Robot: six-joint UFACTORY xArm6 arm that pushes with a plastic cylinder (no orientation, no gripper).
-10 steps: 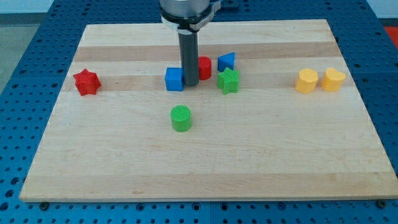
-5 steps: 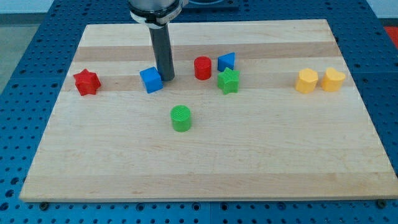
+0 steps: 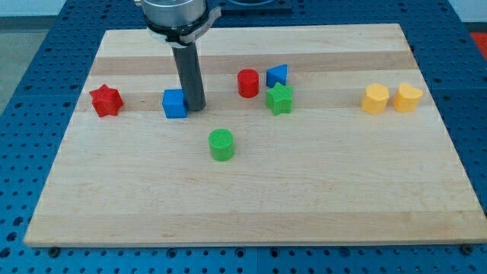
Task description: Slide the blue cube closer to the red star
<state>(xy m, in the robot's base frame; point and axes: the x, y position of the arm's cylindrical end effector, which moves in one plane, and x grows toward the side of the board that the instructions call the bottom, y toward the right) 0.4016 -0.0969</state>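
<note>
Camera view, one moment. Item: blue cube point(image 3: 175, 104), on the tabletop point(image 3: 251, 198), set apart from the red star point(image 3: 106, 100) at the view's left. The tip point(image 3: 195, 108) is seen touching the cube's right side. No pincer is fitted; only a rod. Bystanders: green cylinder point(image 3: 221, 144), red cylinder point(image 3: 247, 83). Risk judged: an off-centre push could rotate the cube so it is slipped past; an overlong push could knock the star.

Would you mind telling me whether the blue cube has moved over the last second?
Yes. The blue cube has slid toward the view's left, away from the red cylinder, which stayed put, and closer to the red star. My tip sits against its right side.
</note>
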